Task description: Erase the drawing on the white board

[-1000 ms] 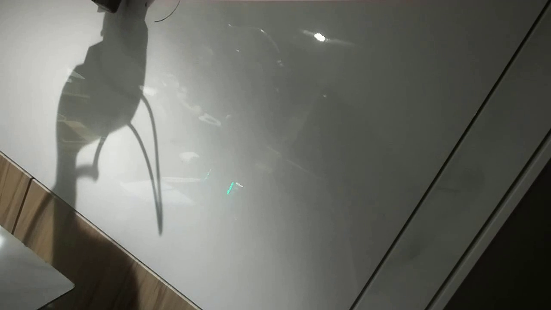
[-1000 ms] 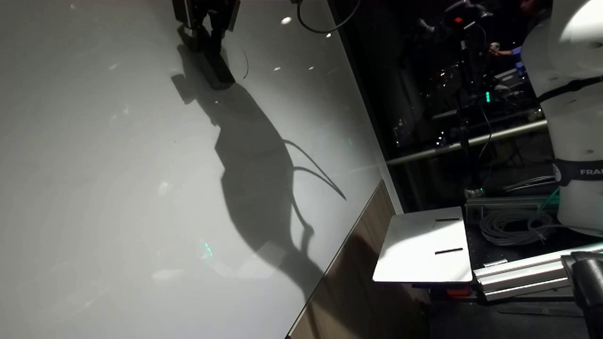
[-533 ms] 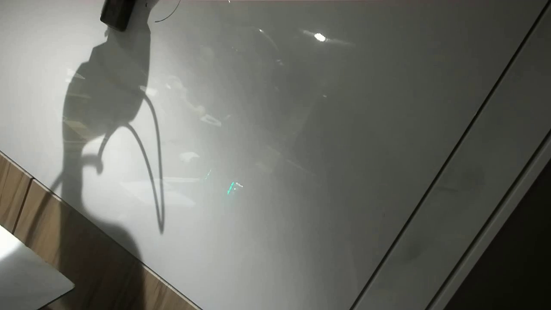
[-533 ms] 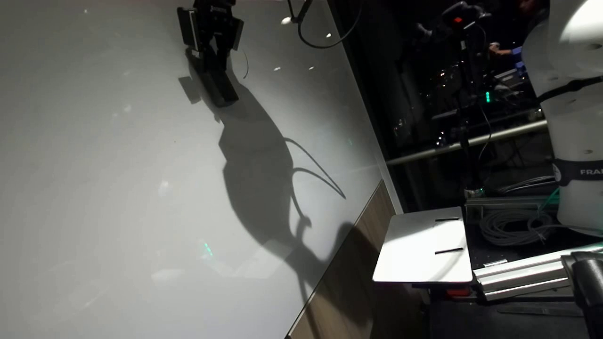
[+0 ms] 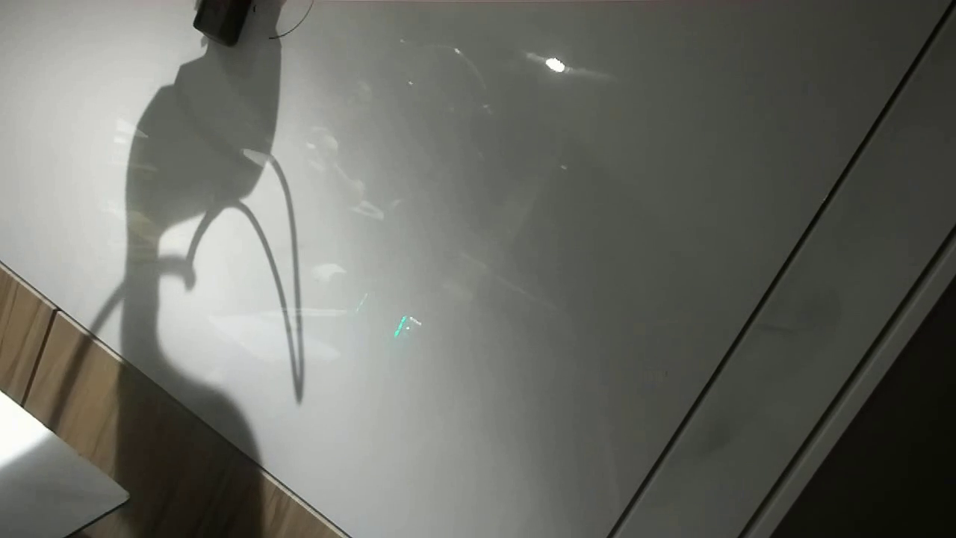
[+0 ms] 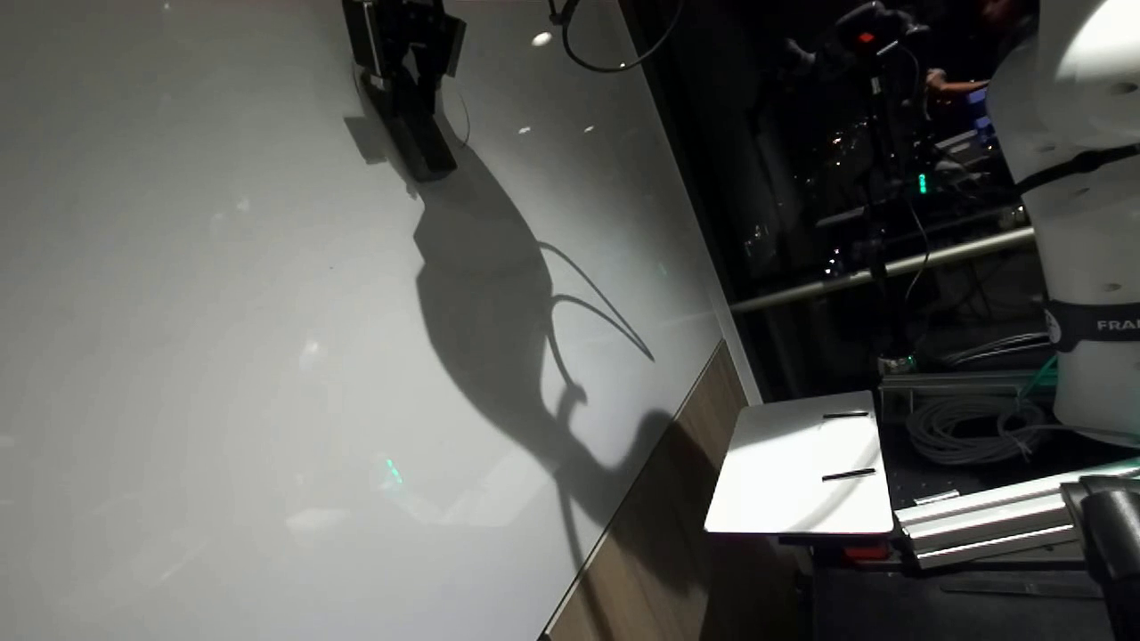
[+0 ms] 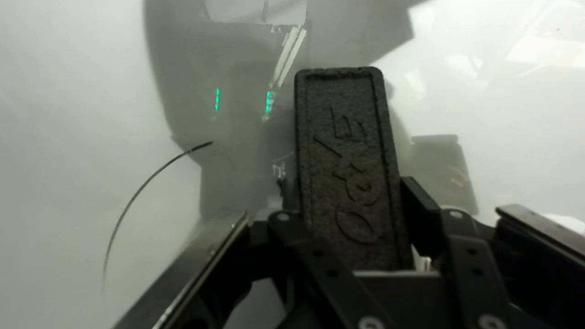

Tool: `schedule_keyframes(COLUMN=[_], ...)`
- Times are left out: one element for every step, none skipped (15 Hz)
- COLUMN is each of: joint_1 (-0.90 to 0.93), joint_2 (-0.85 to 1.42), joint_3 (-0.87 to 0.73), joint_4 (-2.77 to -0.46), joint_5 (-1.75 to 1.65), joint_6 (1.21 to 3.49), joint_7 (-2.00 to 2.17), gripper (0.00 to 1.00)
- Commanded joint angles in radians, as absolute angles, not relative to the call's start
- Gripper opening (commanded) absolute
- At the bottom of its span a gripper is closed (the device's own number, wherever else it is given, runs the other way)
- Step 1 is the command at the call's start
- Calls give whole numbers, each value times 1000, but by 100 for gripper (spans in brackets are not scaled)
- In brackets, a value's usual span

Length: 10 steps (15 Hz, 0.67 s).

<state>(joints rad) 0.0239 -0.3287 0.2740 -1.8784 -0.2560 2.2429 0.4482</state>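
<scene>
A dark, long felt-like block (image 7: pixel 347 137) with embossed lettering is held by my gripper (image 7: pixel 352 205), its fingers shut on both sides. In both exterior views the block (image 5: pixel 222 19) stays near the top of the glossy white board (image 6: pixel 223 374), and the gripper (image 6: pixel 417 89) shows only in part. Left of the block in the wrist view, the drawing (image 7: pixel 137 194) is a thin dark curved line, apart from the block. That line (image 5: pixel 295 28) runs to the top edge in an exterior view. Whether the block touches the board, I cannot tell.
A brown wooden strip (image 6: pixel 730 383) borders the board. Beyond it sit a white plate (image 6: pixel 770 503) with two dark slots and the white arm base (image 6: pixel 1091 383). A cable loop (image 6: pixel 595 68) hangs near the gripper. A dark seam (image 5: pixel 747 329) crosses the board diagonally.
Within an exterior view, the gripper and block have come further into the picture and shifted right, then slightly back up. The arm's shadow moved with them. The curved line looks the same.
</scene>
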Motion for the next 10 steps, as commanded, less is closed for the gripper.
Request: schedule_keyframes(joint_1=[-18, -20, -22, -23, -25, -25, -25, -22, -18, -13], joint_2=[-241, -240, -231, -228, -223, -216, -215, -214, -219, -224], joint_3=[220, 212, 204, 196, 190, 185, 183, 185, 188, 193], joint_4=[-1708, -1694, -1670, -1658, -1645, -1628, -1623, -1615, -1616, -1620], joint_5=[-291, -292, -293, -294, -294, -294, -294, -294, -292, -291], joint_6=[2234, 2223, 2207, 2200, 2191, 2179, 2173, 2159, 2151, 2145], joint_7=[409, 405, 399, 396, 391, 387, 385, 384, 385, 389], gripper=[30, 30, 30, 30, 30, 30, 30, 30, 30, 30])
